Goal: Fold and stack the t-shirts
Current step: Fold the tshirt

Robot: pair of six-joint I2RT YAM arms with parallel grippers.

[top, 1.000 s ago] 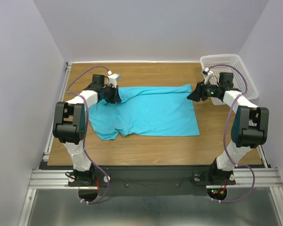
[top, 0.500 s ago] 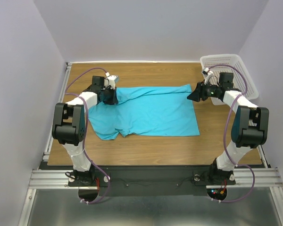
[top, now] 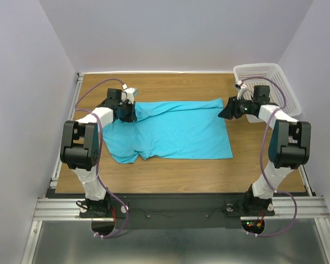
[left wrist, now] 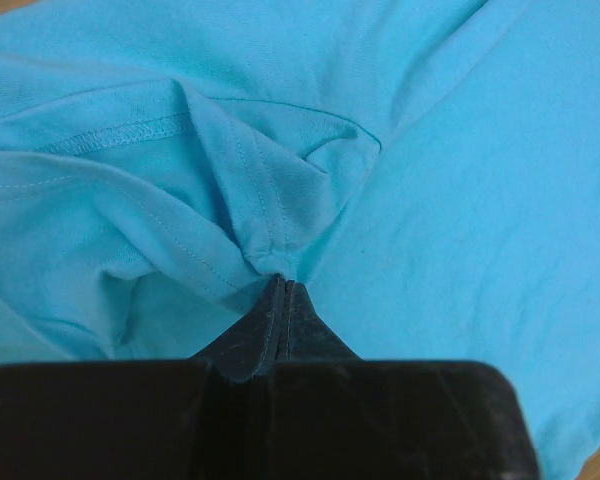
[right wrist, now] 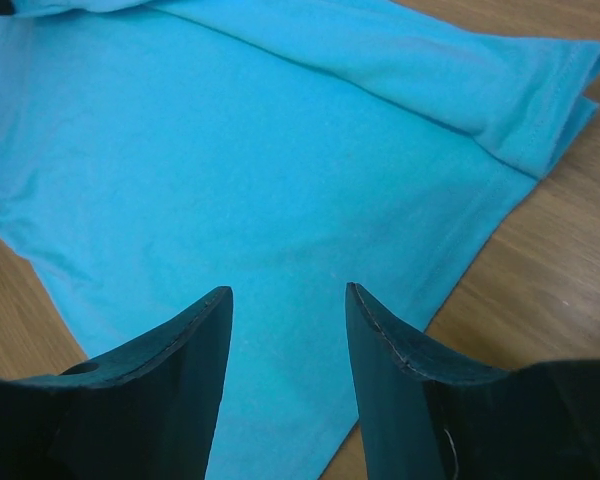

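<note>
Left gripper (left wrist: 283, 284) is clamped on a bunched fold of the 1 t-shirt (top: 176, 132), at the end farthest from the basket (top: 280, 82). Right gripper (right wrist: 285, 300) gapes, holding nothing, over the corner nearest the basket. The shirt's long axis runs straight away from the basket.

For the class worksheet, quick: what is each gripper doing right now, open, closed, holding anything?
Left gripper: jaws closed, pinching a fold of the t-shirt.
Right gripper: jaws open, holding nothing.
</note>
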